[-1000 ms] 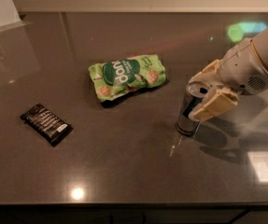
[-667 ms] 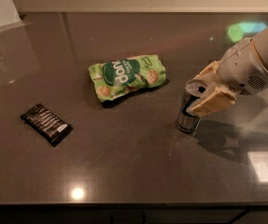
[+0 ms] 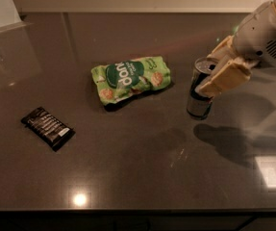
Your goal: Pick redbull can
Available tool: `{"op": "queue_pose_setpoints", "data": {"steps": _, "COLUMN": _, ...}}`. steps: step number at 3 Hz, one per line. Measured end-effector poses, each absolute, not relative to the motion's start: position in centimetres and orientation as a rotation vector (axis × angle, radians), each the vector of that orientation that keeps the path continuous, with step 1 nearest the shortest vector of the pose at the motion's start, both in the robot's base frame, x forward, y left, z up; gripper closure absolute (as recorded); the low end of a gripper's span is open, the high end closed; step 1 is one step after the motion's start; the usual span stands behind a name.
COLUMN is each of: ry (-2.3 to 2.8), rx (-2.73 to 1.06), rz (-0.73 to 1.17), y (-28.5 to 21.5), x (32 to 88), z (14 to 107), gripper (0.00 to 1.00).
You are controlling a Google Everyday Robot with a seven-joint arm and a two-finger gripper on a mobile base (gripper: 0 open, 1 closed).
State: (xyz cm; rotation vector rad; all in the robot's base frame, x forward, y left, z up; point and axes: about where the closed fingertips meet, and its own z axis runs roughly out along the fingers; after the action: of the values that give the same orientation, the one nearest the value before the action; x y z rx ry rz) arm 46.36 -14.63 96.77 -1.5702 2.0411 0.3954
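Camera view is showing the gripper point(image 3: 207, 75) clamping both fingers around the redbull can point(image 3: 198, 104), now hanging higher off the dark table point(image 3: 142, 177) than before, right of the green snack bag point(image 3: 130, 78).

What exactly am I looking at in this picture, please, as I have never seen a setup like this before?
This is a single camera view looking down on a dark table; where the camera is mounted is not on record. The pale machine at the right is a robot arm. At its end sits the gripper, a two-finger clamp, shut on the upper part of the redbull can, a slim upright drink can. Also on the table lie a green snack bag, near the middle, and a flat black wrapper, at the left. Neither touches the can.
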Motion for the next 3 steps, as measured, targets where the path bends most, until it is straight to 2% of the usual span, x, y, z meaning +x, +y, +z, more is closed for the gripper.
{"op": "queue_pose_setpoints", "data": {"steps": 3, "ry": 1.999, "rx": -1.507, "rz": 0.434, "y": -14.5, "x": 47.3, "z": 100.8, "gripper": 1.00}}
